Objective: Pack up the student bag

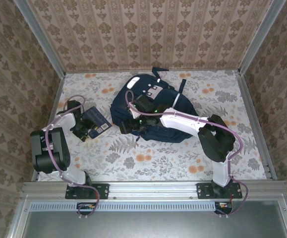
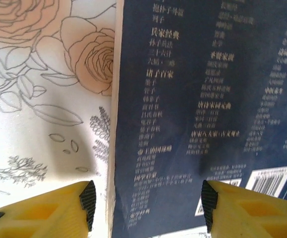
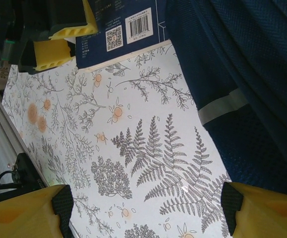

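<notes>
The student bag [image 1: 169, 100], navy with a white stripe [image 3: 222, 106], lies in the middle of the table. A dark blue book [image 1: 99, 122] with pale print lies flat to its left. My left gripper [image 1: 86, 131] hangs over the book's near end. Its jaws [image 2: 148, 206] are open: one finger is over the cloth, the other over the cover [image 2: 207, 99], with the book's page edge between them. My right gripper [image 1: 127, 126] is open over bare cloth at the bag's left edge. Nothing lies between its fingers [image 3: 147, 206]. The bag's mesh fabric [image 3: 252, 74] runs along its right side.
A floral tablecloth [image 1: 153, 161] covers the table. Wallpapered walls close in the left, back and right sides. A metal rail [image 1: 153, 188] carrying both arm bases runs along the near edge. The book's barcode end [image 3: 133, 22] and my left fingers [image 3: 66, 37] lie to the left of the right gripper.
</notes>
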### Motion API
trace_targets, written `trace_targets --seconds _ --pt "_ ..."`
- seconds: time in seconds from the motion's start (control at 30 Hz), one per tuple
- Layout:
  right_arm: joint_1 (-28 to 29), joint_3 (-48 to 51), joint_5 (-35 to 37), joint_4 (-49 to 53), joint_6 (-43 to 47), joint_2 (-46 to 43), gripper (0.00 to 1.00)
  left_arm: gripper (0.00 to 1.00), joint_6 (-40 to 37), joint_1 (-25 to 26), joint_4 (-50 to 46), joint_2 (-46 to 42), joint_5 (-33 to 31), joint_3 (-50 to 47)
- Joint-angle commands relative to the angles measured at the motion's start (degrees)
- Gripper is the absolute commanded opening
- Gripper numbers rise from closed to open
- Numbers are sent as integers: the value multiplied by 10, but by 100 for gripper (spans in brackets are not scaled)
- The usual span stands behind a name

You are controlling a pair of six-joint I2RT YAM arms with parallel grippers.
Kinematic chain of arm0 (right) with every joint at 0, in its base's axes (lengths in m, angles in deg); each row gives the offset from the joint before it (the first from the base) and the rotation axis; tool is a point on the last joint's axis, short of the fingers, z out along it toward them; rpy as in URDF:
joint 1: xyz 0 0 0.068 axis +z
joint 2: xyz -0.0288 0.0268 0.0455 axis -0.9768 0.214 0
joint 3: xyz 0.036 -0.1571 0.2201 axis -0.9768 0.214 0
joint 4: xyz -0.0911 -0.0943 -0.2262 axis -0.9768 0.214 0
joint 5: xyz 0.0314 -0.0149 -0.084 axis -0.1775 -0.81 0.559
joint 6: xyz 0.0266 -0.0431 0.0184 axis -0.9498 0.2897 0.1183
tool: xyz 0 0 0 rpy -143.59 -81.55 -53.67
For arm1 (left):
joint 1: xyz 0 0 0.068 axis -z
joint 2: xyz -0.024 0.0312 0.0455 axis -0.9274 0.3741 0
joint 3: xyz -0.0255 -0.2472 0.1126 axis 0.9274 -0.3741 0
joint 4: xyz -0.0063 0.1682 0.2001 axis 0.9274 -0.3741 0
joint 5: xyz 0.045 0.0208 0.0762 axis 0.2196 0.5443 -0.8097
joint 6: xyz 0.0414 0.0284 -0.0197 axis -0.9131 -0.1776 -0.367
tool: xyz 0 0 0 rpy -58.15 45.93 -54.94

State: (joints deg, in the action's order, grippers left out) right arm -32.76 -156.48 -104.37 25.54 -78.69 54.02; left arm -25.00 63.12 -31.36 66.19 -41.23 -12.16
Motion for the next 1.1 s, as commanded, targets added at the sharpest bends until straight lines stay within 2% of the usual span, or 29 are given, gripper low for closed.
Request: trace_targets --seconds 0.0,0.07,0.23,0.4,0.73,1.07 --pt "-14 7 13 4 11 -19 81 51 -2 1 5 32 3 15" --pt "-18 7 13 2 8 -18 81 45 -7 2 5 52 7 26" --pt "-22 4 15 -6 2 -14 80 26 -26 8 -8 82 -2 45" --pt "-24 0 16 -9 0 -12 80 0 -45 6 -6 83 3 45" --pt "-31 0 17 -10 -1 -11 80 0 -73 33 -31 18 -4 40" --pt "-29 -28 8 7 4 -3 80 0 -59 80 -64 -61 -3 -61"
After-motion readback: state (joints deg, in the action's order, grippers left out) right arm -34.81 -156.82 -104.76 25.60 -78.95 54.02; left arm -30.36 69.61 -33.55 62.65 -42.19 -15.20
